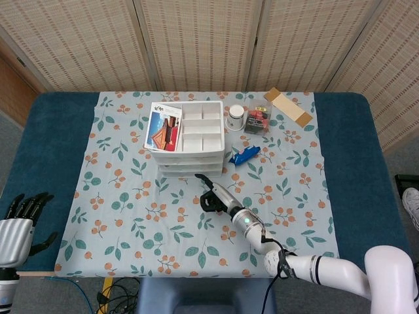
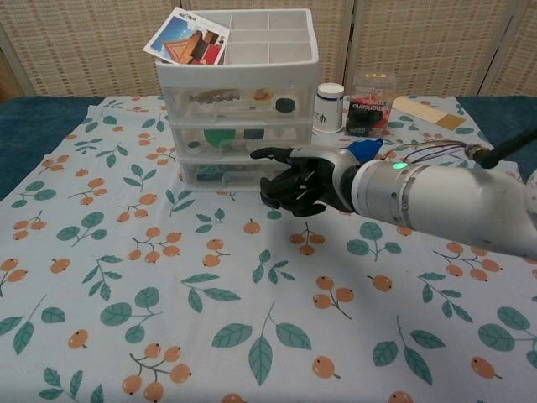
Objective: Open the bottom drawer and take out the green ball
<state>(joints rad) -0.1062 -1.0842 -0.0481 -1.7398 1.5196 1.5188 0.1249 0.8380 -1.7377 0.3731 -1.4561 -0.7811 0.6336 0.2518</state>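
Observation:
The white three-drawer unit [image 1: 186, 140] [image 2: 239, 101] stands at the back of the floral cloth. Its bottom drawer [image 2: 231, 174] is closed, with dark items showing through the front. A green round shape [image 2: 220, 137] shows through the middle drawer's front. My right hand [image 2: 302, 180] [image 1: 213, 195] hovers just in front of the bottom drawer's right half, fingers curled in and holding nothing, one finger stretched toward the drawer; contact cannot be told. My left hand [image 1: 19, 226] stays at the table's near left edge, fingers spread and empty.
A picture card [image 2: 189, 38] lies on the unit's top tray. Right of the unit are a white jar [image 2: 330, 107], a clear box of red and black items [image 2: 369, 105], a blue packet [image 1: 243, 155] and a brown cardboard strip [image 2: 428, 112].

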